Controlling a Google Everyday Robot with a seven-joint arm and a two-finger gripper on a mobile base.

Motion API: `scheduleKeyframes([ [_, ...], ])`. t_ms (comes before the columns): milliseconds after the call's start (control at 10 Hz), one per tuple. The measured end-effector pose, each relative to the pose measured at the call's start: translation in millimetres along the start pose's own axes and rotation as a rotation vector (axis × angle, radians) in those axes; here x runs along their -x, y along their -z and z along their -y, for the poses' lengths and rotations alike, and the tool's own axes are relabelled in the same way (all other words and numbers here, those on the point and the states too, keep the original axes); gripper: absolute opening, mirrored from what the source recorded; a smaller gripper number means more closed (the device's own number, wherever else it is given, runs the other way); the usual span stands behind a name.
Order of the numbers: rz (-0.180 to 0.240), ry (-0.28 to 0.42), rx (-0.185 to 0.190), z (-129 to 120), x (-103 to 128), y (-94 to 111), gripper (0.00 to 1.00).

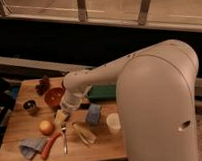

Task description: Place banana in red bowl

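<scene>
The pale yellow banana (pixel 82 134) lies on the wooden table (pixel 26 122) near its front edge, right of a fork (pixel 64 139). The orange-red bowl (pixel 54 97) sits further back on the left, partly behind my arm. My gripper (pixel 61 117) hangs low over the table between the bowl and the banana, just right of the apple (pixel 45 127). It is apart from the banana, up and to its left. Nothing shows in it.
A reddish stick (pixel 50 145) and a blue cloth (pixel 31 146) lie at the front left. A small dark bowl (pixel 29 106) and a dark clump (pixel 43 85) are at the left. A blue block (pixel 93 114), white cup (pixel 114 123) and green object (pixel 102 92) are at the right.
</scene>
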Motion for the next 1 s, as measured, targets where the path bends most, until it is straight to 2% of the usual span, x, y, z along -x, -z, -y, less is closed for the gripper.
scheduleKeyframes([
  [200,-0.029,-0.036,-0.01,6,-15,-8,0.67],
  [400,-0.041,-0.096,-0.019,26,-49,-14,0.67],
  [600,-0.052,-0.149,-0.023,42,-74,-29,0.67],
  [800,-0.052,-0.184,-0.017,53,-86,-42,0.67],
  [1000,-0.063,-0.191,-0.001,54,-86,-60,0.67],
])
